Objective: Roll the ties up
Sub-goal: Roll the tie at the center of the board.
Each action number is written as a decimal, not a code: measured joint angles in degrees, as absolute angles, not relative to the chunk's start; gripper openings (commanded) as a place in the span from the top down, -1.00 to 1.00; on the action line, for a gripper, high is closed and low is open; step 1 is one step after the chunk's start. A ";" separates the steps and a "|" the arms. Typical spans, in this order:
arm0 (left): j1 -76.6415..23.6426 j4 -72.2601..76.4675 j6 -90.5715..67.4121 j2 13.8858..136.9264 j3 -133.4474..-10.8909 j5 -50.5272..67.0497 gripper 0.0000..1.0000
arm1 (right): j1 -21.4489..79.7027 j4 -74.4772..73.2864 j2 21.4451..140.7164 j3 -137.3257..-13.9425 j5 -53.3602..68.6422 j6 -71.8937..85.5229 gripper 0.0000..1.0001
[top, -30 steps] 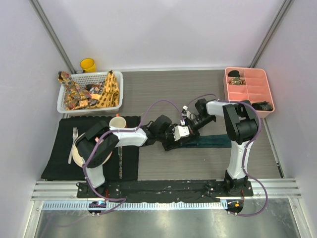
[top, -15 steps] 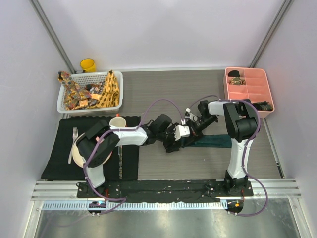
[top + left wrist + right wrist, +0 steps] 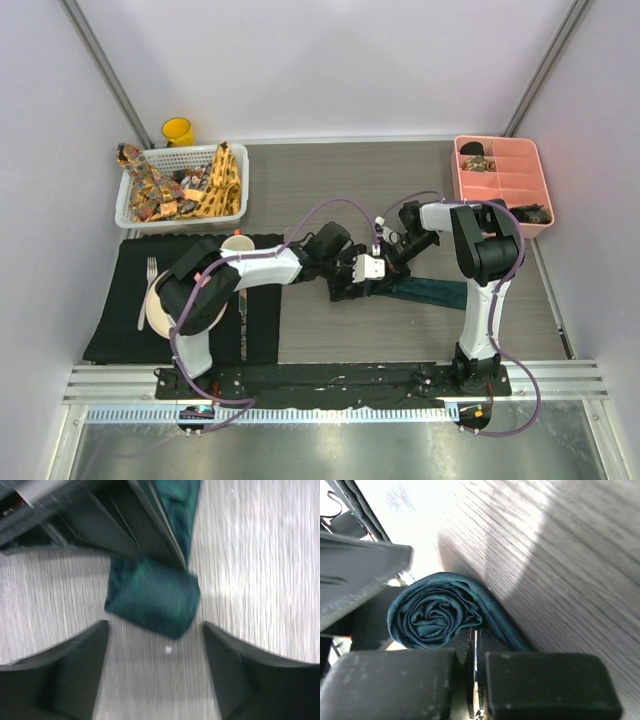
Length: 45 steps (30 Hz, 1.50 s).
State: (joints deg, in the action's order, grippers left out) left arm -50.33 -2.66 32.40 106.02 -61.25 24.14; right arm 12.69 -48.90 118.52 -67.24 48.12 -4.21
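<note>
A plain dark teal tie [image 3: 435,290] lies on the table, its left end wound into a roll [image 3: 152,597]. The roll also shows end-on as a spiral in the right wrist view [image 3: 435,615]. My left gripper [image 3: 350,282] is open, its fingers [image 3: 65,670] spread either side of the roll and apart from it. My right gripper [image 3: 385,262] is shut, its tips [image 3: 476,632] right against the roll, and the tie's tail runs past one finger. Patterned yellow-orange [image 3: 222,185] and brownish [image 3: 150,190] ties lie in a white basket [image 3: 130,205].
A black placemat [image 3: 115,310] at the left holds a plate [image 3: 160,305], a fork [image 3: 150,285] and a cup [image 3: 237,246]. A pink compartment tray [image 3: 500,185] stands at the back right. A yellow cup [image 3: 178,131] stands behind the basket.
My left wrist has barely moved. The tie's loose tail has swung nearer and now lies slanted. The right gripper has stayed at the roll.
</note>
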 measured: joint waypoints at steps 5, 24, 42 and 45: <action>-48.80 -10.76 41.63 104.77 -63.05 26.85 -0.82 | 12.69 -48.97 118.54 -67.29 48.12 -4.27 0.99; -50.09 -21.63 45.47 113.32 -78.30 35.20 -0.52 | 12.69 -49.01 118.54 -67.29 48.40 -4.51 0.99; -50.46 -14.52 39.38 112.92 -71.66 32.69 0.66 | 12.62 -49.80 118.65 -67.29 51.81 -5.48 0.73; -50.02 -12.58 37.58 110.41 -67.53 33.23 0.67 | 12.32 -50.22 118.54 -67.53 53.78 -5.54 0.70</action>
